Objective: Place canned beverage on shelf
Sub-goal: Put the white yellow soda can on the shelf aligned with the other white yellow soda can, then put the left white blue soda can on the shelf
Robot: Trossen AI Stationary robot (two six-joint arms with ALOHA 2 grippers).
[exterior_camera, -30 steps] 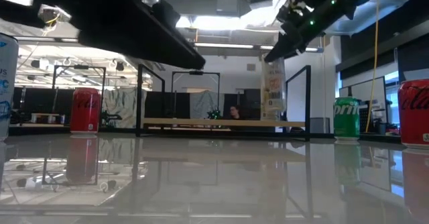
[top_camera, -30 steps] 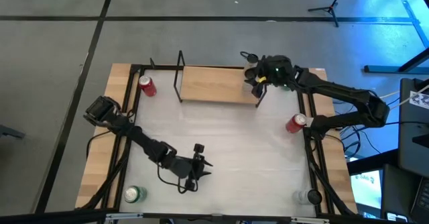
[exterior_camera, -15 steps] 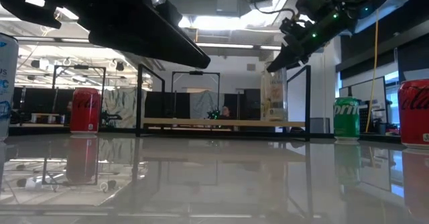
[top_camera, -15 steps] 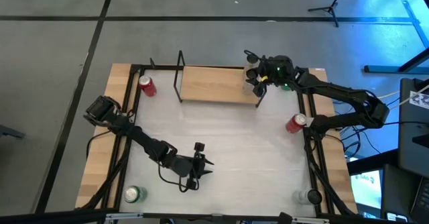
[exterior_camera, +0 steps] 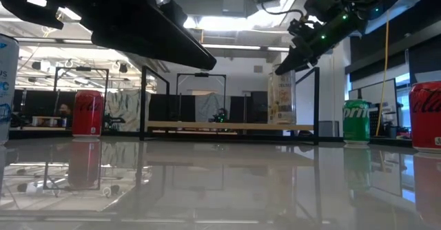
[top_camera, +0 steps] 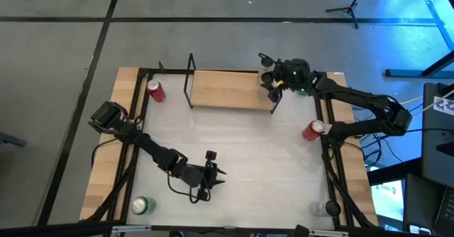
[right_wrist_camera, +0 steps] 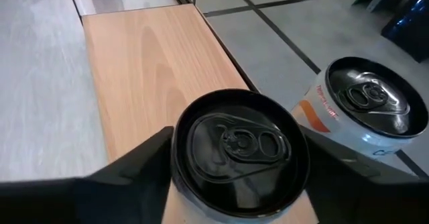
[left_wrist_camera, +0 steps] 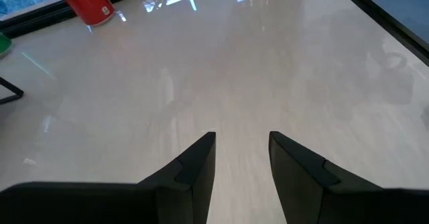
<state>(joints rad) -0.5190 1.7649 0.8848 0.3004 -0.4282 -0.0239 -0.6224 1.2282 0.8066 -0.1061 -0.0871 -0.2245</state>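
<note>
From above, the right gripper [top_camera: 272, 81] is over the right end of the shelf [top_camera: 227, 89], which stands at the far side of the counter [top_camera: 248, 145]. The left gripper [top_camera: 211, 173] hangs over the near middle of the counter, well apart from the shelf. A red can [top_camera: 156, 91] stands just beside the left end of the shelf, a second red can [top_camera: 313, 130] at the right edge of the counter, and a green can [top_camera: 142, 206] in the near left corner. In the low view, a pale can [exterior_camera: 280, 99] stands upright on the right end of the shelf board, next to the black post, and the right gripper is directly over its top. A green Sprite can [exterior_camera: 356, 121] stands to the right of the shelf, on the counter. In the left wrist view, the left fingers [left_wrist_camera: 194, 170] are apart with a narrow gap between them and hold nothing; under them is only the bare counter, and a red can shows far off at the edge. In the right wrist view, the pale can shows its dark top, and it stands on the end of the light wood board. The right fingers [right_wrist_camera: 134, 167] are apart, one on each side of this top and close against it. A white and orange can [right_wrist_camera: 362, 110] stands just beside it, also on the board.
</note>
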